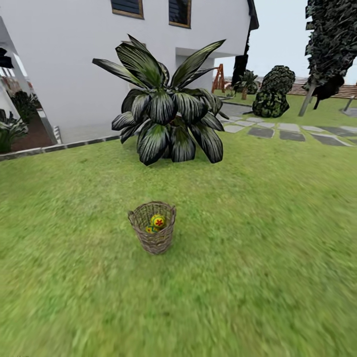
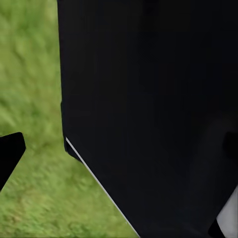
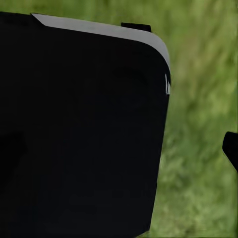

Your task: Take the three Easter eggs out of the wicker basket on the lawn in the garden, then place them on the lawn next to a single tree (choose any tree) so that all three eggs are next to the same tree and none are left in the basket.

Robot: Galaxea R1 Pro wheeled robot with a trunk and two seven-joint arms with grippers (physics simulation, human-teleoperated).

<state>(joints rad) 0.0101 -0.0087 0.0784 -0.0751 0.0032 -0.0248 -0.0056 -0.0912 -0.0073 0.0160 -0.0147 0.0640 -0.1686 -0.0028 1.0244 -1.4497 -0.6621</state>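
Observation:
The wicker basket stands upright on the lawn, a short way ahead in the head view. Inside it lie yellow Easter eggs: one with a red flower on top, and part of another below it. How many eggs it holds cannot be told through the weave. No tree with a thick pale trunk is in view. In the left wrist view one dark fingertip shows over the grass beside a black body panel. One dark fingertip shows likewise in the right wrist view.
A short, dark-leaved palm grows behind the basket, in front of the white house. Grey stepping stones run to the right past round bushes and a dark cypress-like tree. Open grass surrounds the basket.

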